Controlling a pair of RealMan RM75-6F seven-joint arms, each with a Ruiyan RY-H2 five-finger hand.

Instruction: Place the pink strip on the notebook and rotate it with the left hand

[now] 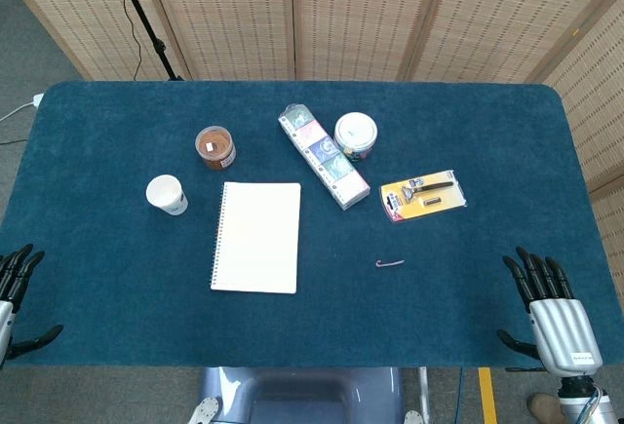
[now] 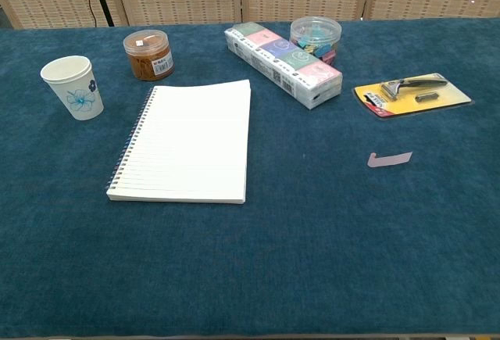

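Note:
A small pink strip (image 1: 390, 263) (image 2: 389, 159) stands on its long edge on the blue cloth, right of the notebook and apart from it. The white spiral notebook (image 1: 257, 237) (image 2: 185, 141) lies open near the table's middle, its binding on the left. My left hand (image 1: 16, 297) is at the table's near left edge, fingers spread, holding nothing. My right hand (image 1: 549, 307) hangs at the near right edge, fingers apart and empty. Both hands are far from the strip; neither shows in the chest view.
A paper cup (image 1: 167, 194) (image 2: 73, 87) and a brown jar (image 1: 215, 146) (image 2: 148, 54) stand left of the notebook. A long tissue pack (image 1: 323, 154) (image 2: 282, 60), a round tub (image 1: 356, 134) (image 2: 316, 34) and a carded razor (image 1: 422, 196) (image 2: 412, 93) lie behind the strip.

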